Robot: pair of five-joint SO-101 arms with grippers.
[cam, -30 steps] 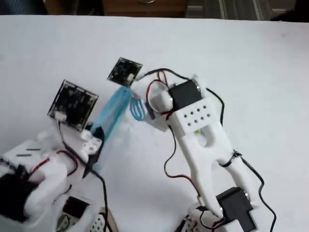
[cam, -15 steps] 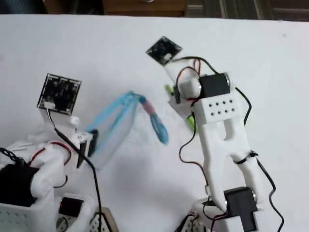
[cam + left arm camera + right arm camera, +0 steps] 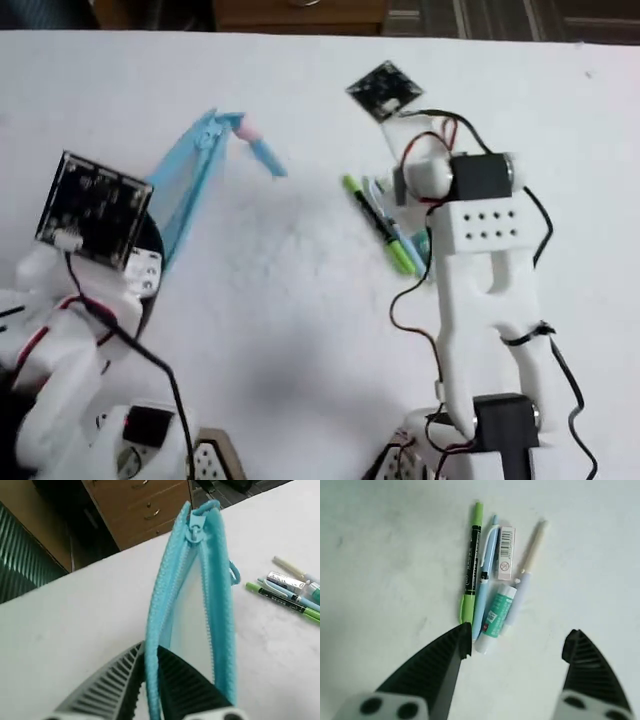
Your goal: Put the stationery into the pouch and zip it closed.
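Note:
A blue see-through pouch [image 3: 200, 600] hangs from my left gripper [image 3: 150, 652], which is shut on one zipper edge; the mouth gapes, with the slider [image 3: 195, 527] at its far end. In the high view the pouch [image 3: 185, 185] slants over the table's left side, and a pink-and-blue pull strap [image 3: 262, 150] hangs from its far tip. The stationery lies in a bunch under my open right gripper [image 3: 518, 644]: green pen [image 3: 470, 565], blue pen [image 3: 485, 592], eraser [image 3: 506, 560], glue stick [image 3: 495, 617] and a pale pen [image 3: 529, 572]. The green pen [image 3: 380, 225] lies beside the right arm.
The white table [image 3: 290, 300] lies bare between the two arms. The right arm [image 3: 480, 290] stretches from the near edge toward the pens. Wooden drawers [image 3: 145, 505] stand beyond the table's far edge.
My left arm has swung the pouch left and toward the far side, raising it. My right arm has moved right, away from the pouch, and the pens now show beneath it.

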